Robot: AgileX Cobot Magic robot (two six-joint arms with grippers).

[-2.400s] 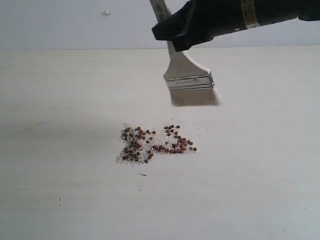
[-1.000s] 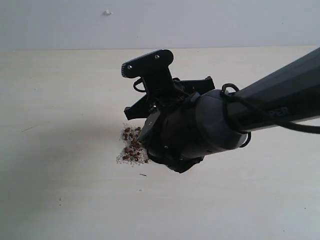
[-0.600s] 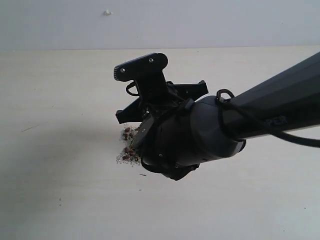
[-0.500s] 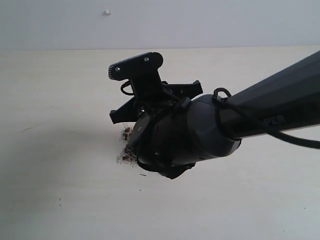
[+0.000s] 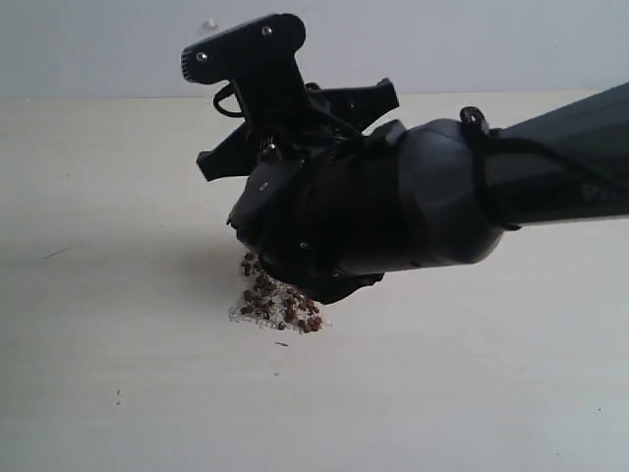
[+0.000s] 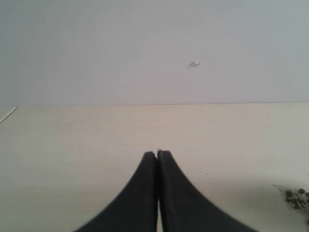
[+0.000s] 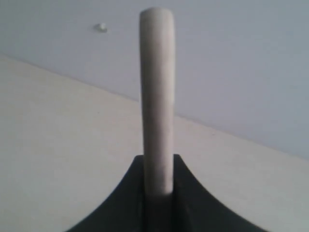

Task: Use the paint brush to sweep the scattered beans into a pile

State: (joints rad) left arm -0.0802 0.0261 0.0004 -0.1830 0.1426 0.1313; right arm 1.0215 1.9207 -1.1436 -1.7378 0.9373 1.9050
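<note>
Reddish-brown beans (image 5: 282, 309) mixed with white grains lie in one small dense pile on the pale table (image 5: 108, 197); its far side is hidden by my right arm (image 5: 423, 206). That arm hangs directly over the pile. In the exterior view the paint brush's head is hidden behind the arm. The right wrist view shows the pale wooden handle (image 7: 157, 96) edge-on, with my right gripper (image 7: 158, 162) shut on it. My left gripper (image 6: 158, 153) is shut on nothing, low over bare table, with a few beans (image 6: 295, 197) off to its side.
A small white speck (image 5: 209, 24) sticks to the grey back wall. A tiny dark scrap (image 5: 282, 343) lies just in front of the pile, and a faint thin line (image 5: 59, 252) marks the table at the left.
The right arm came down over the beans with the brush, slid left, then rose. The beans, once spread wide in two patches, now sit in a narrower cluster at the left.
</note>
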